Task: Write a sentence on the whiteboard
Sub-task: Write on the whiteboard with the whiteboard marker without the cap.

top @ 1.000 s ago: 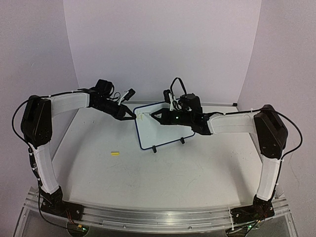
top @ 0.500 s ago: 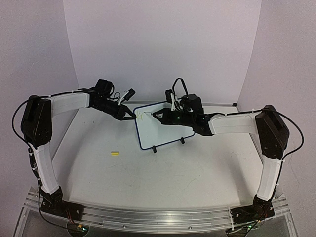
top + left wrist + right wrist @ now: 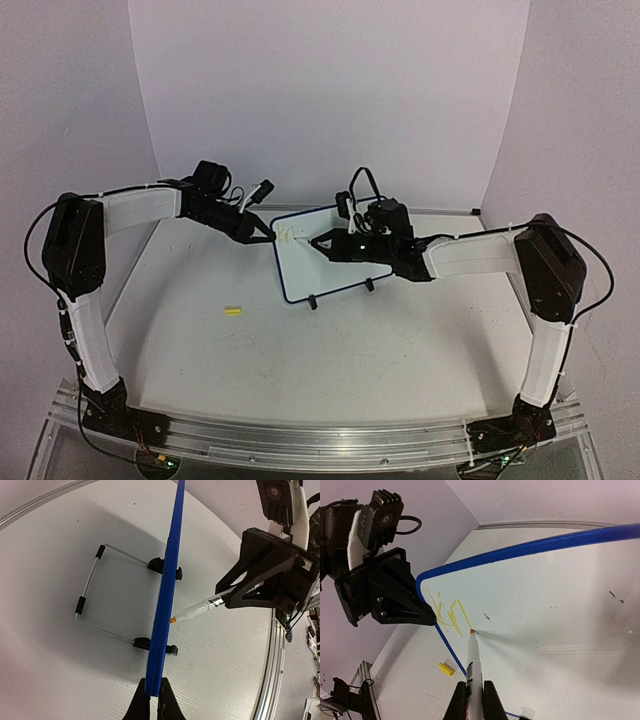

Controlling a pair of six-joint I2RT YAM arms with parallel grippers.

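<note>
On the white table (image 3: 350,350), against lilac walls (image 3: 330,100), the whiteboard (image 3: 330,272) stood mid-table; left gripper (image 3: 270,237) pinched shut on its rim, right gripper (image 3: 317,243) clamped a marker (image 3: 473,665), tip touching the few yellow strokes (image 3: 447,612).

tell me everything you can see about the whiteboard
The whiteboard is small and white, with rounded corners and a thin blue rim. It stands propped on the table on two black clip feet, a wire stand behind. The left fingers pinch its left edge near the top corner. The marker tip touches its face beside a few yellow strokes by that corner; small dark specks dot the rest.
</note>
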